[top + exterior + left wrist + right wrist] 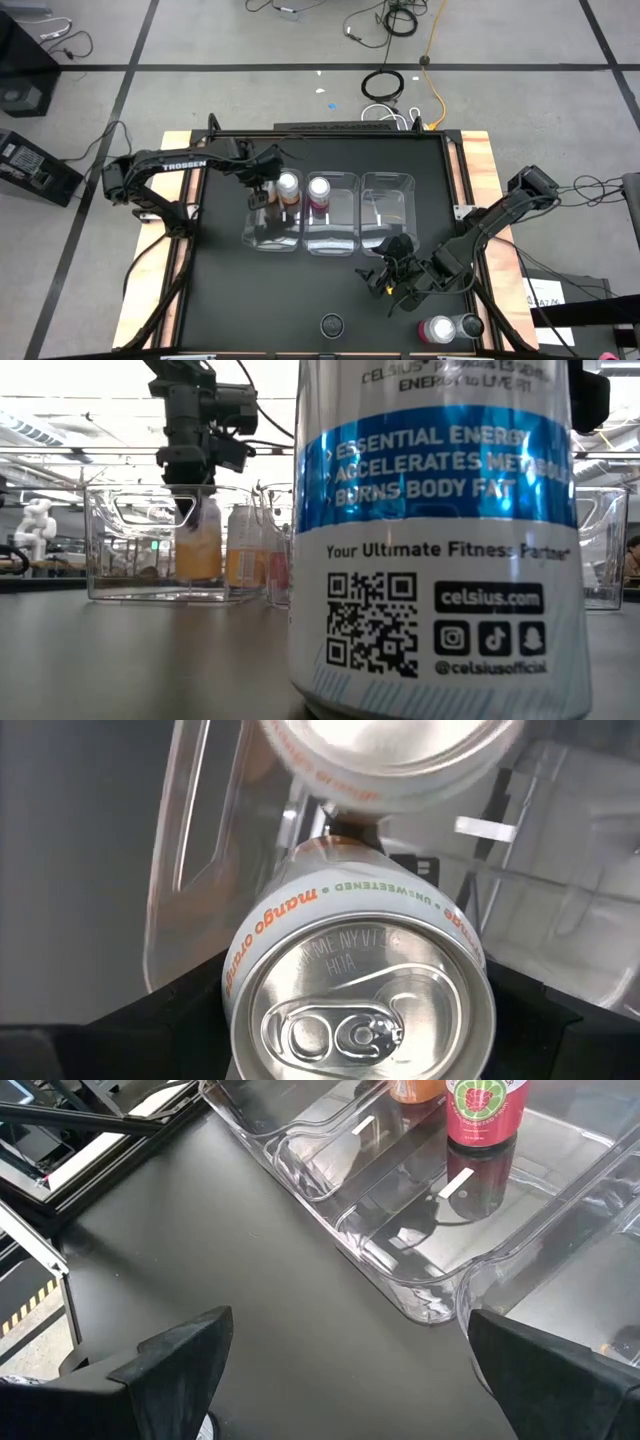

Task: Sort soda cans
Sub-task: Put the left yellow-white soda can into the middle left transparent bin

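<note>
Right up against the low camera stands a tall white-and-blue printed soda can (435,530), well clear of the clear plastic bins, so that one isn't your worry yet.

What you're actually working is the orange "mango orange" can with the silver pull-tab top (360,990). Your left gripper (262,186) has it clamped between the two dark fingers (160,1020), jaws spread wide around the body. It sits at the left-hand clear rectangular bin (272,238), just beside a second orange-labelled can (288,184) already standing in that bin. From the low view I can't tell whether it's touching the bin floor yet.

My take: ease it straight down and keep it upright. Don't let go until the base is flat, and open without nudging its neighbour, because those two are really close.

Next bin over from the left-hand one holds a pink-red can (319,188). Your right gripper (392,268) hangs over bare black table (220,300) just in front of the third bin (388,215), fingers fully apart and empty. Two more cans (452,328) wait near the table edge beyond it, and another silver-topped can (331,324) stands in front of the middle bin.
</note>
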You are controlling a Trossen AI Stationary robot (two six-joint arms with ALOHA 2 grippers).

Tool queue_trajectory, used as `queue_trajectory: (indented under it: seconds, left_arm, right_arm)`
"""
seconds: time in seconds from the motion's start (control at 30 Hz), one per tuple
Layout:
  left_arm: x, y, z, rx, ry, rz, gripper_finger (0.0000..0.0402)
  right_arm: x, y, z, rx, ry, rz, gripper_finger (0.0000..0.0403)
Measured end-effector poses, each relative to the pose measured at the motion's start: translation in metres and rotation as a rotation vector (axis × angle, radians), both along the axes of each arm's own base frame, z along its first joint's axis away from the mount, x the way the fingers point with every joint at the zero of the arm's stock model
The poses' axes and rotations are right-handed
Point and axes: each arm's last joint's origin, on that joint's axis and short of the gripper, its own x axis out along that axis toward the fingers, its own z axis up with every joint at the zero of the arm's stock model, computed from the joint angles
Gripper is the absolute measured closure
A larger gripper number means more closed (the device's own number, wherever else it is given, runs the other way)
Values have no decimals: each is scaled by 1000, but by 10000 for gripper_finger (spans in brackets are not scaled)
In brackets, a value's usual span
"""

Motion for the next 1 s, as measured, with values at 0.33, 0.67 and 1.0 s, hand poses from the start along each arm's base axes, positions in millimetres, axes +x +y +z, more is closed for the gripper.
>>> queue_trajectory:
  seconds: [0.33, 0.67, 1.0]
  left_arm:
    - [1, 3, -2, -26, -41, 6, 67]
    - [1, 3, -2, -33, -47, 55, 64]
    - [3, 4, -2, -21, -61, 58, 63]
  right_arm:
    - [0, 0, 0, 0, 0, 0, 5]
    - [1, 0, 0, 6, -7, 0, 5]
    - [1, 1, 1, 8, -9, 0, 5]
